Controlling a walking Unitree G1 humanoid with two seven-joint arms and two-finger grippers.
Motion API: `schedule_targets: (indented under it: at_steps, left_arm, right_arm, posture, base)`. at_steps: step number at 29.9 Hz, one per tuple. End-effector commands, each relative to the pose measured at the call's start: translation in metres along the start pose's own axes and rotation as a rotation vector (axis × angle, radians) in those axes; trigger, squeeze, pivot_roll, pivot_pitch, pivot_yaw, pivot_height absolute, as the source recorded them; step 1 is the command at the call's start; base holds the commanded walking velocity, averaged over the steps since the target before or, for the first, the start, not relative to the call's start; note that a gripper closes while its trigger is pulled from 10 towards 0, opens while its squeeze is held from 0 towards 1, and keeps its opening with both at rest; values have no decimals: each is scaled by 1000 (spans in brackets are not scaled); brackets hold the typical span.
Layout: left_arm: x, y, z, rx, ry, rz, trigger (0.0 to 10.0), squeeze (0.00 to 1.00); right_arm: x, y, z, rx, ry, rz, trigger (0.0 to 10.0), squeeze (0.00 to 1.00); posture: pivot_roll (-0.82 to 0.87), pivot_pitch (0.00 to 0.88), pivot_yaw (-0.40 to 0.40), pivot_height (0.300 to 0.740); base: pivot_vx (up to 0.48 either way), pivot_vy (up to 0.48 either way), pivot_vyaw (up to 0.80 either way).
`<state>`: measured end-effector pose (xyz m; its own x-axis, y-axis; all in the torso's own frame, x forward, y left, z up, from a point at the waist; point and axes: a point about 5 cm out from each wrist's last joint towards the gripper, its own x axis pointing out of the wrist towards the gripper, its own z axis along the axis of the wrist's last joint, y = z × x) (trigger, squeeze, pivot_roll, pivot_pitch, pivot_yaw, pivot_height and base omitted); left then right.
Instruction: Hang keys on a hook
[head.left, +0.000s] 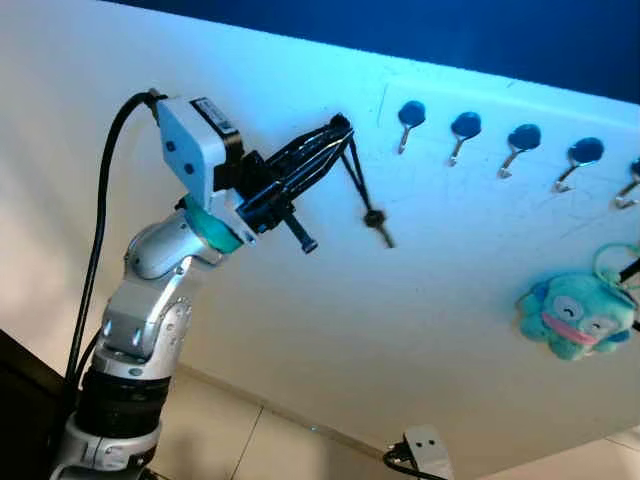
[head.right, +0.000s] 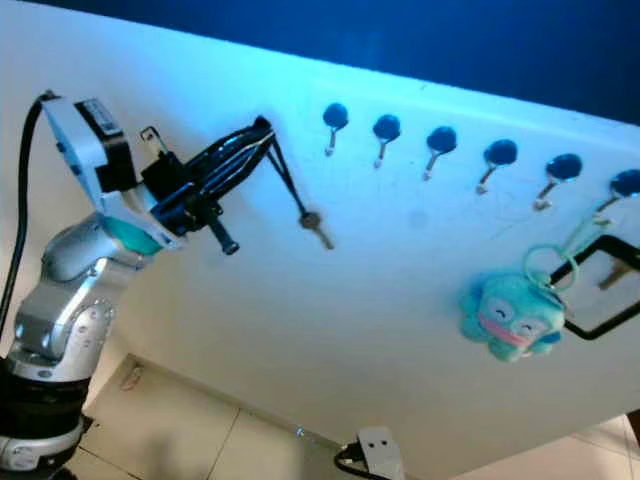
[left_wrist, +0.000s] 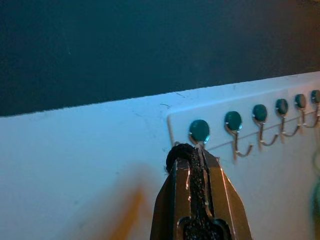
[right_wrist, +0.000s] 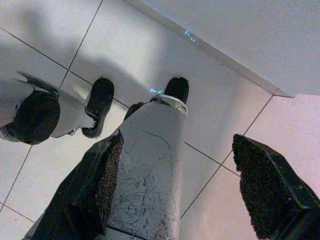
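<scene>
Left gripper (head.left: 335, 130) up at the white wall (head.left: 300, 300), pinched tight on a black cord loop (left_wrist: 192, 172).

Fingers closed narrow on the loop, tips raised just left of the leftmost blue-capped hook (head.left: 409, 117) in a row of hooks (head.left: 520, 145) running off to the right. Cord (head.left: 357, 180) trailing down from the fingertips, key (head.left: 380, 226) dangling at its end below and left of that first hook, not on any hook yet. Turquoise plush keychain (head.left: 570, 315) hanging lower on the right side of the wall. Right gripper (right_wrist: 175, 170) pointing down over the tiled floor (right_wrist: 225, 115), fingers spread wide, holding nothing, one of the robot's legs between them. White plug (head.left: 428, 450) with its cable low by the wall's base.
</scene>
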<state>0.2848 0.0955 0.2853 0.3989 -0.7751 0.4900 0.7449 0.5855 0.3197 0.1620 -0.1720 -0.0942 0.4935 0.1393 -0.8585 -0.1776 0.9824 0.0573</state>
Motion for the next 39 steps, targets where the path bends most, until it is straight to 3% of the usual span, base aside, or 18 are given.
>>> schedule_targets:
  at_steps: [1, 14, 22, 25, 33, 39]
  left_arm:
    - [0, -8, -1, -26, 5, -50, 10000, 0]
    - [20, -22, -27, -20, 70, -3, 10000, 0]
    - [29, -15, -29, 30, 85, 71, 10000, 0]
    - [29, -7, -25, 76, 84, 129, 10000, 0]
    - [29, -8, -22, 87, 65, 131, 10000, 0]
    - [14, -10, -8, 92, 11, 78, 10000, 0]
  right_arm:
    - [-2, 1, -15, -1, 55, 4, 10000, 0]
    - [-2, 1, -15, -14, 61, 5, 10000, 0]
    - [-2, 2, -18, 19, 63, 4, 10000, 0]
    - [-3, 2, -20, 23, 64, 3, 10000, 0]
    - [-3, 1, -21, 26, 65, 2, 10000, 0]
    - [-4, -1, -21, 23, 65, -1, 10000, 0]
  posture:
    - [157, 26, 37, 740]
    - [155, 24, 41, 740]
    - [141, 29, 56, 740]
    - [137, 32, 57, 740]
    - [136, 34, 55, 740]
    - [141, 35, 46, 740]
  base:
    - [0, 0, 0]
    - [0, 0, 0]
    - [0, 0, -700]
    - [0, 0, 0]
    - [0, 0, 0]
    - [0, 0, 0]
